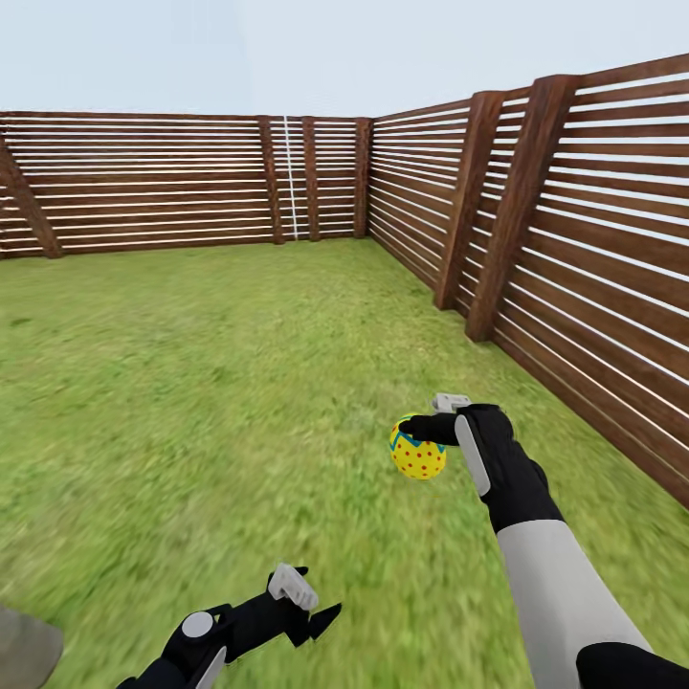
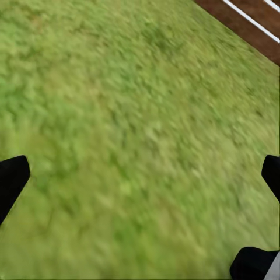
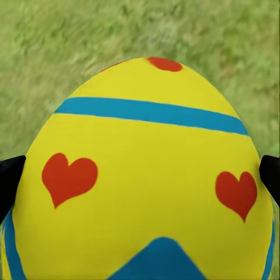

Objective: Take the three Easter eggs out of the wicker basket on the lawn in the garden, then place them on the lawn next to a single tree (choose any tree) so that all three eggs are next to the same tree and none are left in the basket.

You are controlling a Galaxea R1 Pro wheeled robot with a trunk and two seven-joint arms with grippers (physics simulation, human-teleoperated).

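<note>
One Easter egg [image 1: 417, 454], bright yellow with a blue band and red dots, hangs above the lawn [image 1: 211, 383] at the right of the head view, with my right gripper [image 1: 433, 423] shut on it. Seen from the right wrist, the egg [image 3: 146, 175] shows red hearts and a blue stripe, and black fingertips [image 3: 9, 178] press against both its sides. My left gripper [image 1: 311, 603] is low at the front, open, with only grass [image 2: 140, 146] between its fingers. The wicker basket and the tree are out of view.
A brown slatted wooden fence [image 1: 144, 182] closes the far side of the garden and runs along the right [image 1: 593, 249], meeting at a corner ahead; a strip of the fence [image 2: 245, 23] also shows from the left wrist. A grey shape [image 1: 24, 651] sits at the bottom-left corner.
</note>
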